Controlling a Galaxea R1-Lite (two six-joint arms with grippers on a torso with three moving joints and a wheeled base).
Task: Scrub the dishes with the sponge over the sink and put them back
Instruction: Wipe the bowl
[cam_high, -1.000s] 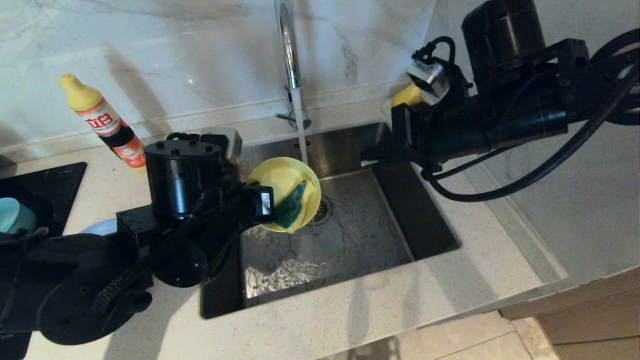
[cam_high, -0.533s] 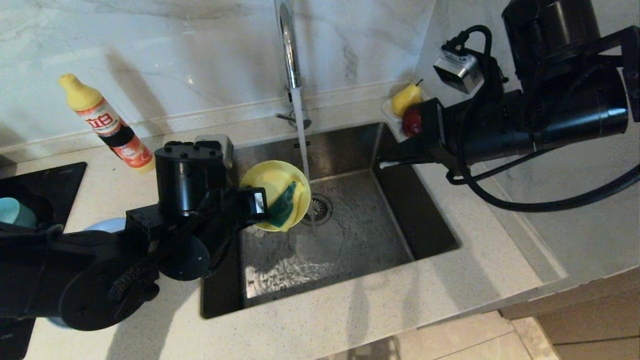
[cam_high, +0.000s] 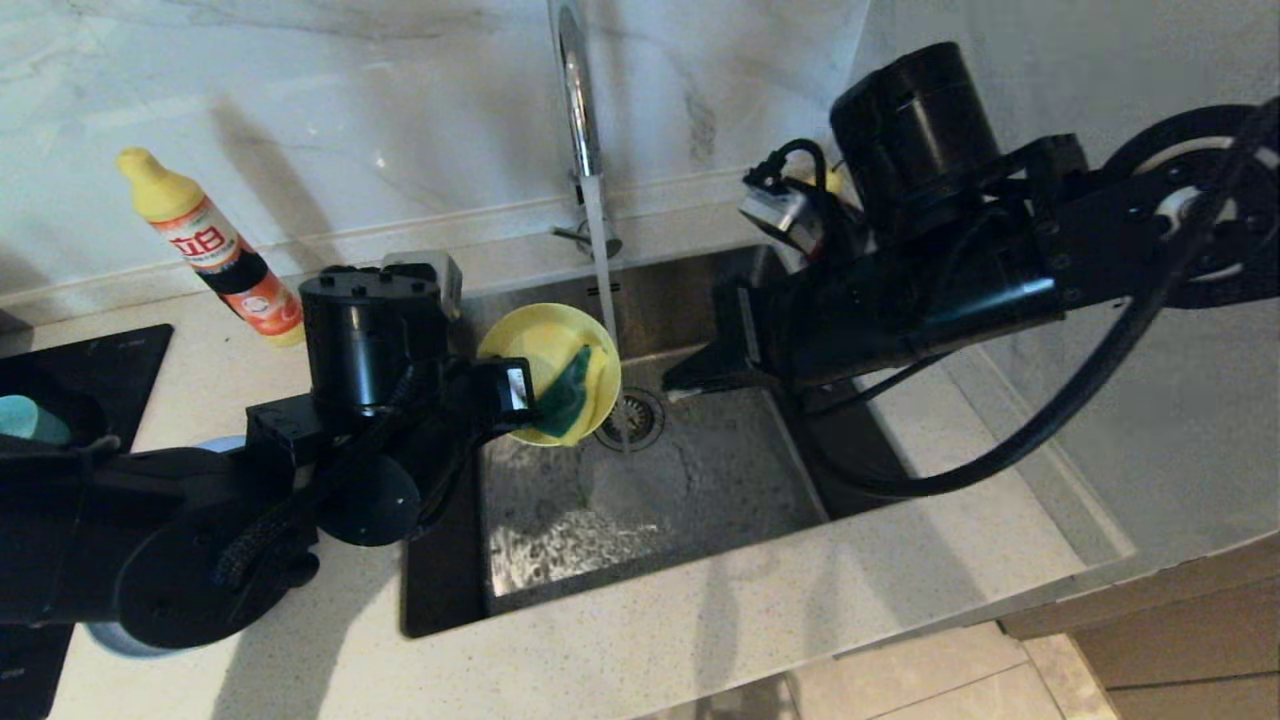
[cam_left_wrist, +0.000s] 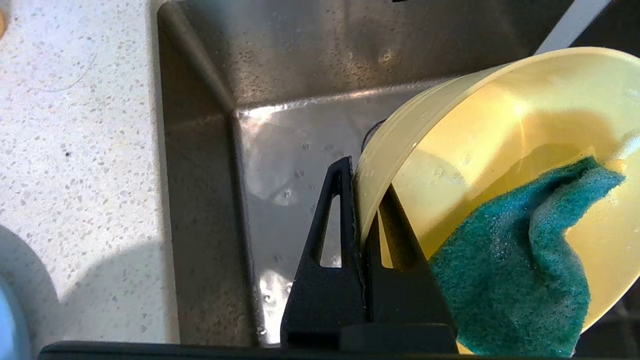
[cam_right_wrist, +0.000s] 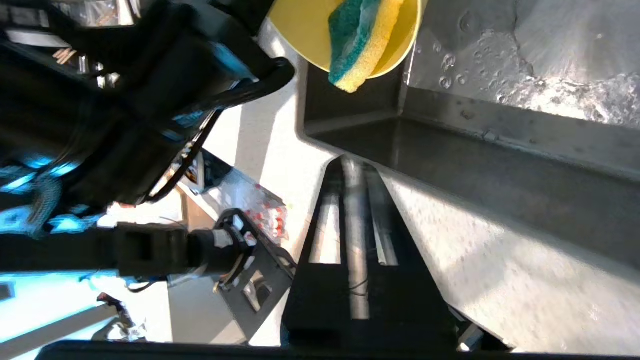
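Swinging in over the sink (cam_high: 700, 500), my right pincer (cam_high: 680, 382) nears the sponge (cam_high: 565, 400); it's slightly open. Left pincer (cam_left_wrist: 361, 200) is clamped on the yellow bowl (cam_high: 545, 350).

1. The sink (cam_high: 700, 480) at the centre of my head view is brushed stainless steel, wet and glinting.
2. The tap (cam_high: 575, 90) at top centre is polished chrome, mirror-bright.
3. The yellow bowl (cam_left_wrist: 500, 150) pinched in my left gripper (cam_left_wrist: 361, 200) looks like smooth, glossy plastic.
4. The sponge (cam_left_wrist: 515, 270) inside it has a coarse, fibrous green face and a soft yellow foam layer.
5. My fingers (cam_left_wrist: 325, 270) are matt black plastic.
6. The countertop (cam_high: 700, 630) is pale speckled stone with a smooth sheen.
7. The wall (cam_high: 300, 100) across the top is glossy veined marble.
8. The detergent bottle (cam_high: 215, 250) at upper left is shiny plastic.
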